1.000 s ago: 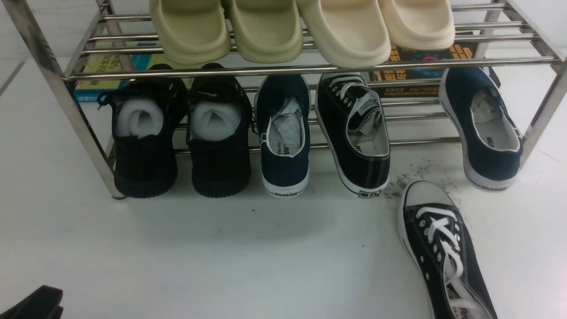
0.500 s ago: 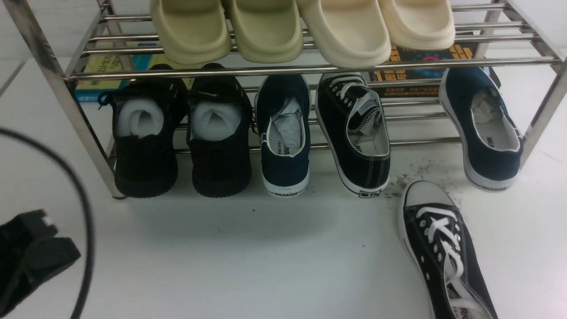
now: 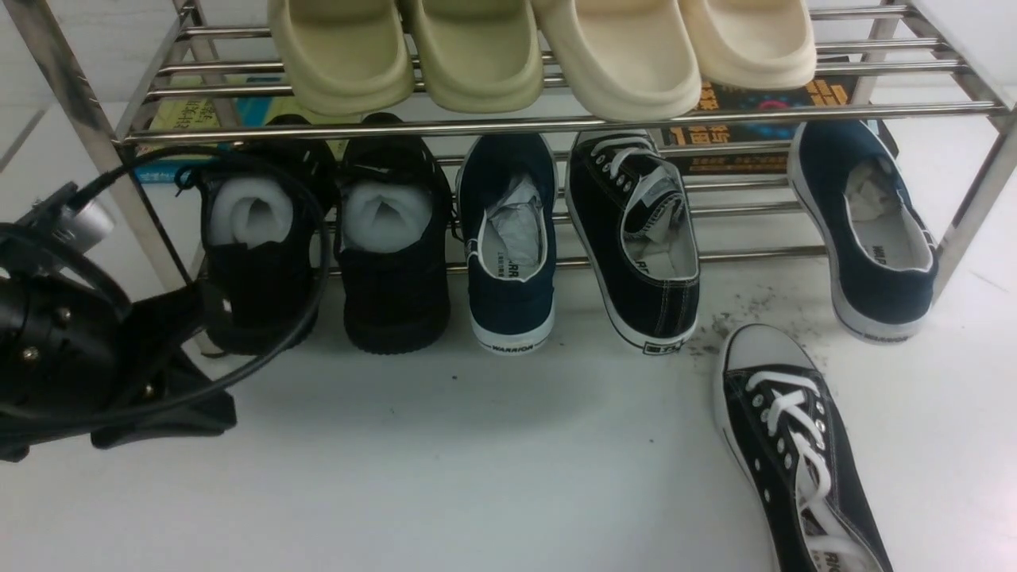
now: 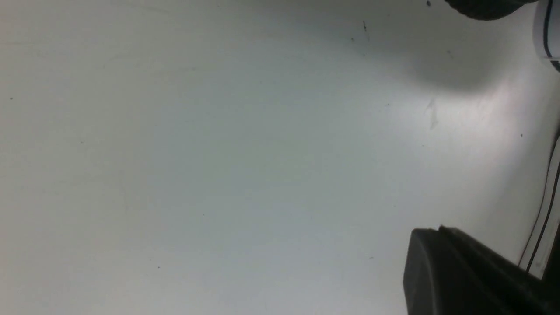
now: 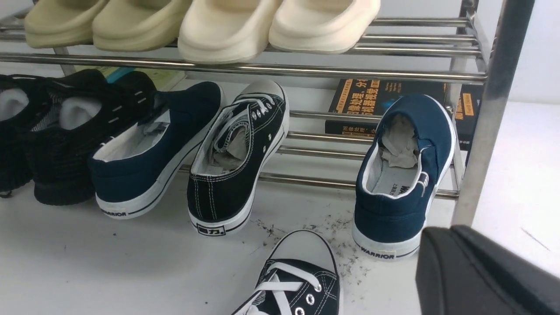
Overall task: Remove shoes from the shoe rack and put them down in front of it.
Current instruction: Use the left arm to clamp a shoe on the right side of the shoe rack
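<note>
I see bare floor [image 3: 493,477] before the shoe rack [image 3: 965,214]; 1 black sneaker [image 3: 794,461] blocks the right, upper rail [image 3: 477,127] overhangs shelved shoes [image 3: 508,254].

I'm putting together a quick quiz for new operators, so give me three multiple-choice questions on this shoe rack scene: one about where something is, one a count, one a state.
1. Where is the loose black sneaker?
A. On the top tier
B. On the white surface in front of the shoe rack, toward the robot's right
C. Between the all-black shoes

2. How many slides sit on the top tier?
A. Four
B. Two
C. Six

3. The racked black sneaker is:
A. Upside down
B. Gripped by the left hand
C. Sole down, heel toward the camera

Answers: B, it lies before the rack at the right; A, two greenish and two cream; C, its heel and open collar face us.
</note>
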Controlling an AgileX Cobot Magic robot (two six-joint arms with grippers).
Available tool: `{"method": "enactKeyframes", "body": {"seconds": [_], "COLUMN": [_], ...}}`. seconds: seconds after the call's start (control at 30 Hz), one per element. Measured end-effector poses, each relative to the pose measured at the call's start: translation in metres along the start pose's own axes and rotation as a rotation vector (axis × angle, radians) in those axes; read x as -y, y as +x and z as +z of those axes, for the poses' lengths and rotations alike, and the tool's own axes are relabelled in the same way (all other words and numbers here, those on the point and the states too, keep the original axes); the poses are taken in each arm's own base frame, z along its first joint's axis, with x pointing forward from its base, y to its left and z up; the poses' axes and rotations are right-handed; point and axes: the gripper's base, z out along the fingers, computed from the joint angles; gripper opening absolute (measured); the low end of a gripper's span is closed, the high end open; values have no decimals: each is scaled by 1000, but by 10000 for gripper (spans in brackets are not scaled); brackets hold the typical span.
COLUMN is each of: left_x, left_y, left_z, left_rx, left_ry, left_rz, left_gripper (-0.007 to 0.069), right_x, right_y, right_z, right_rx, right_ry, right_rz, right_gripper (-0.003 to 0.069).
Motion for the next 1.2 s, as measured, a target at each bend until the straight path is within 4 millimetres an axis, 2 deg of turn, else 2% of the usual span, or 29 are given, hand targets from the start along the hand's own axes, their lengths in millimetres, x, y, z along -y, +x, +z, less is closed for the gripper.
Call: {"method": "enactKeyframes", "body": {"seconds": [0.13, 0.3, 0.4, 0.5, 0.8, 0.83, 0.93, 0.97, 1.07, 1.2], "left_x": [12, 48, 58, 71, 109, 117, 128, 140, 155, 183], "left_y": [5, 20, 23, 25, 11, 6, 2, -2, -7, -15], "left_z": [4, 19, 26, 37, 40, 40, 42, 44, 47, 61], "left_rx": [-9, 7, 22, 13, 12, 12, 10, 15, 29, 58], "left_ry": [29, 90, 99, 91, 40, 21, -3, -20, -28, -34], "left_rz": [41, 151, 172, 192, 232, 242, 268, 305, 340, 331], "left_gripper": [18, 26, 39, 81, 244, 269, 283, 288, 288, 289], "right_x": [0, 0, 0, 0, 0, 0, 0, 0, 0, 1], "right_y": [0, 0, 0, 0, -1, -1, -1, -1, -1, -1], "right_z": [0, 0, 0, 0, 0, 0, 0, 0, 0, 0], "right_rx": [3, 4, 4, 4, 6, 6, 6, 6, 6, 7], "right_ry": [4, 3, 3, 3, 5, 5, 5, 5, 5, 6], "right_rz": [-6, -6, -6, -2, 15, 17, 18, 21, 32, 46], "right_gripper": [24, 24, 24, 24, 24, 24, 24, 24, 24, 28]}}
